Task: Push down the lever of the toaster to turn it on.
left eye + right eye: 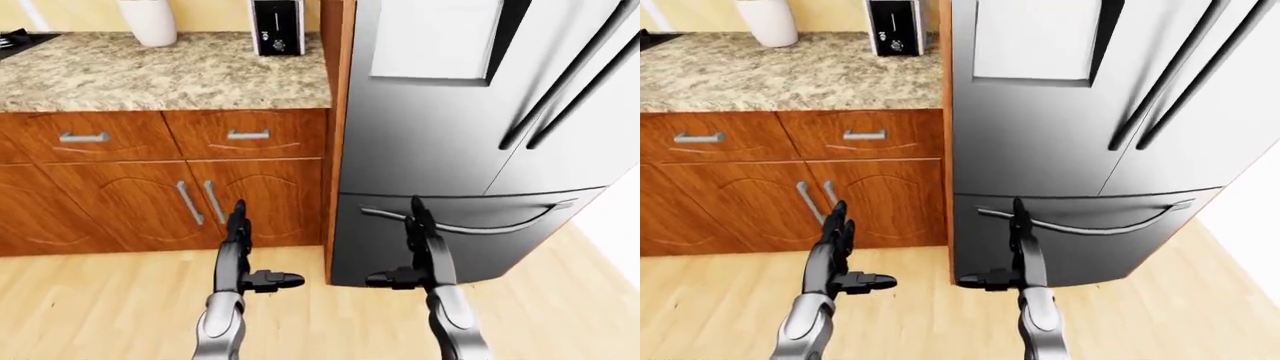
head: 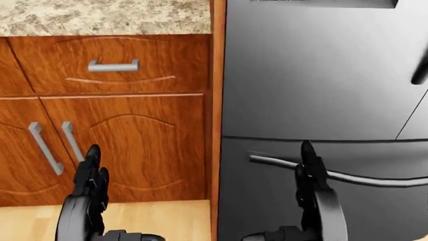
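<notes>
The toaster (image 1: 277, 26), silver with a black end panel and a knob, stands on the granite counter (image 1: 160, 75) at the top of the left-eye view, right beside the wooden side panel. Its lever is too small to make out. Both hands are low in the views, far below the toaster. My left hand (image 1: 245, 251) is open, fingers pointing up and thumb out, before the cabinet doors. My right hand (image 1: 410, 251) is open the same way, before the fridge's lower drawer. Neither holds anything.
A dark steel fridge (image 1: 450, 135) with long bar handles fills the right. Wooden drawers and cabinet doors (image 1: 140, 202) lie under the counter. A white jar (image 1: 150, 19) stands left of the toaster, a black stove corner (image 1: 15, 39) at far left. Light wood floor (image 1: 100, 300) below.
</notes>
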